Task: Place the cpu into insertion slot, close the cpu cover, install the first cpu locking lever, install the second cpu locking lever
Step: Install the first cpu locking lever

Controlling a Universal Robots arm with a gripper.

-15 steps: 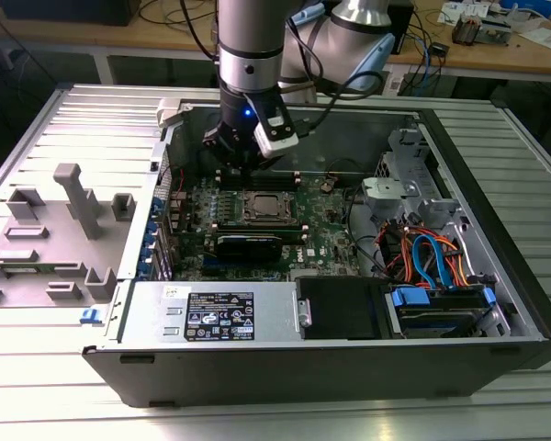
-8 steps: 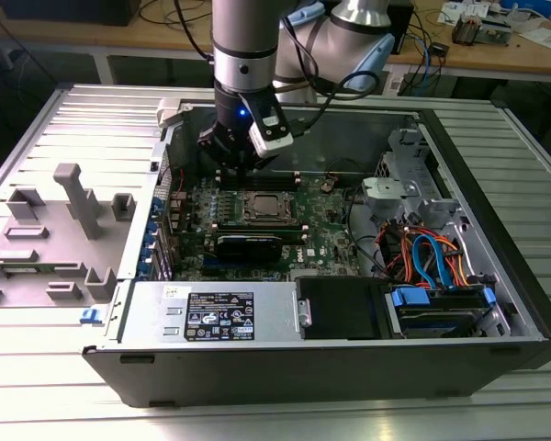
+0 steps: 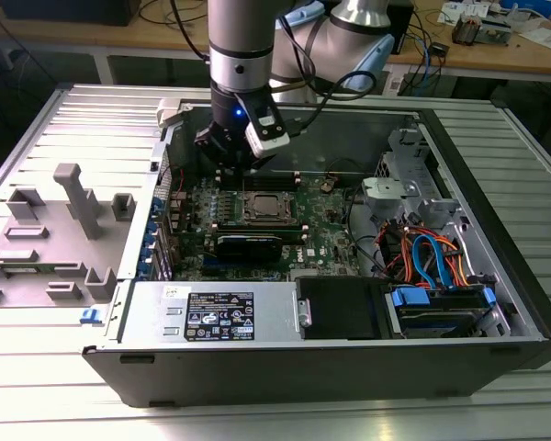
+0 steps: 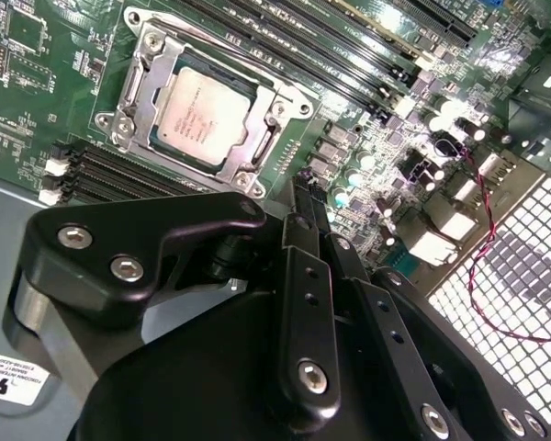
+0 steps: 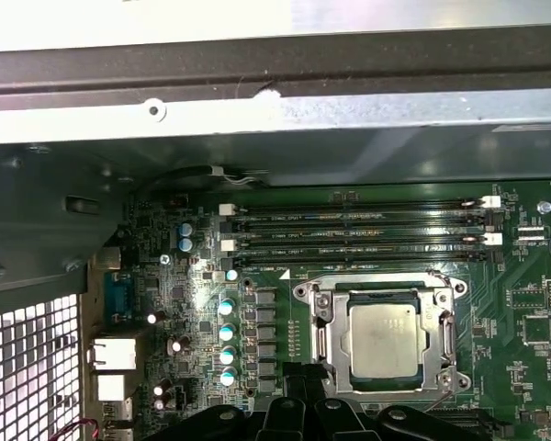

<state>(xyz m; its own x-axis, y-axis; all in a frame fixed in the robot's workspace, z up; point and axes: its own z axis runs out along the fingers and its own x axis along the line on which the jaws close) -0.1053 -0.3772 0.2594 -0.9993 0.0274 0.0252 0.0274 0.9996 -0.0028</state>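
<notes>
**Cpu (image 4: 202, 115) seated, gripper (image 4: 305, 197) beside it**

Nearest us in the second wrist view, the gripper hangs just beside the socket; it is shut on nothing. Beyond, the cpu lies in the insertion slot (image 4: 118, 127), the cpu cover (image 4: 225, 73) down around it, on the green motherboard (image 4: 55, 83).

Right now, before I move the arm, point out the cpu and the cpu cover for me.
the cpu (image 5: 383, 340): first wrist view, middle of its silver-grey top.
the cpu cover (image 5: 324, 335): first wrist view, a side bar of its metal frame.
</notes>
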